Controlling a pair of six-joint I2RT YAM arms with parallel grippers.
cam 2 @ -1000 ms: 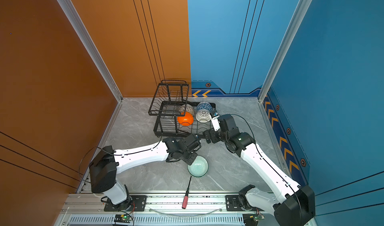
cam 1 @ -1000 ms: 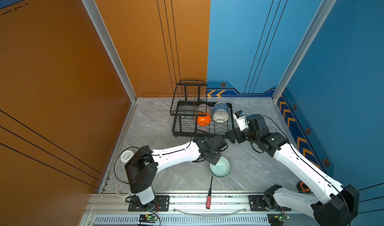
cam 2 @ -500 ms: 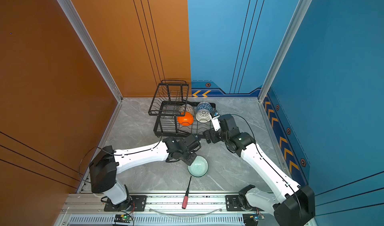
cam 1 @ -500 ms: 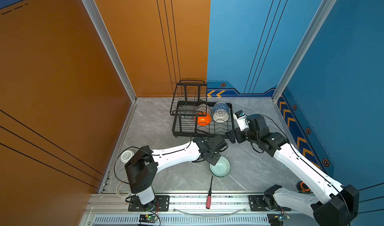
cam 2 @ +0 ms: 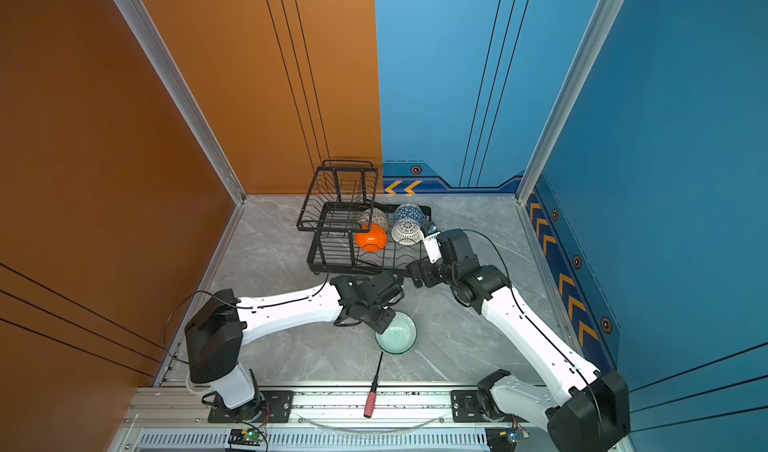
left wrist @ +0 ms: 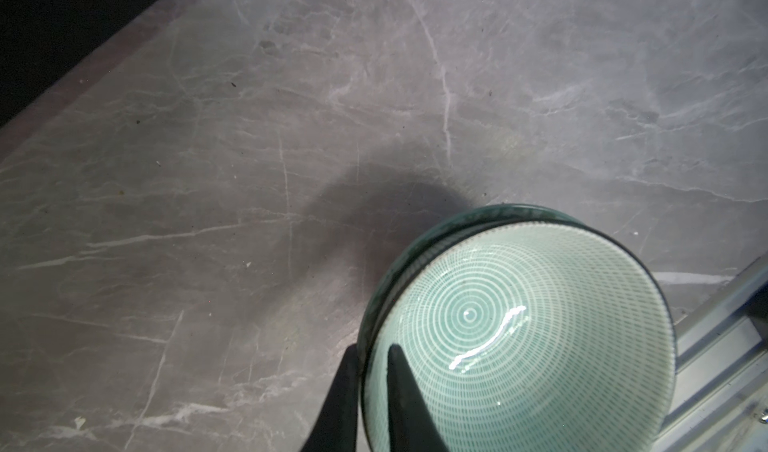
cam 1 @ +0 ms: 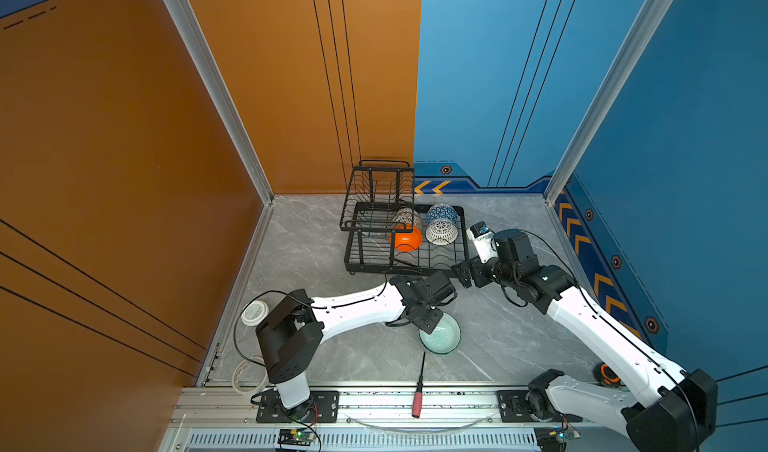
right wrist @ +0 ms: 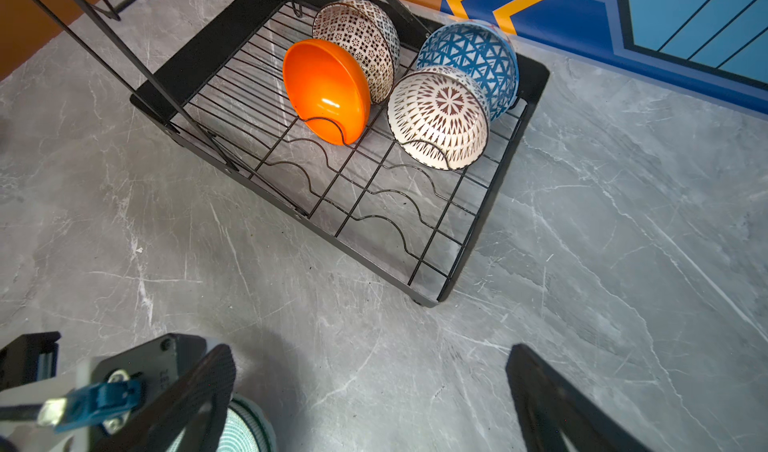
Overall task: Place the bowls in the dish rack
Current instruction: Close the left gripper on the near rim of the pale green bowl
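The pale mint green bowl point(cam 1: 442, 337) point(cam 2: 398, 334) point(left wrist: 519, 325) is near the table's front middle, and I cannot tell whether it touches the table. My left gripper point(left wrist: 372, 371) point(cam 1: 430, 325) is partly open astride its rim, one finger inside and one outside. A darker green rim point(left wrist: 511, 212) shows just outside it. The black dish rack point(cam 1: 409, 268) point(right wrist: 353, 250) holds an orange bowl point(right wrist: 326, 90), a cream dotted bowl point(right wrist: 357, 38), a blue-white bowl point(right wrist: 473, 51) and a white lattice bowl point(right wrist: 440, 117) on edge. My right gripper point(right wrist: 370, 350) point(cam 1: 463, 273) hangs open and empty by the rack's front right corner.
A red-handled screwdriver point(cam 1: 417, 391) lies across the table's front edge and rail. A white lid point(cam 1: 254, 312) and a tape ring point(cam 1: 249, 377) sit at the front left, a small orange item point(cam 1: 606, 374) at the front right. Walls close in three sides.
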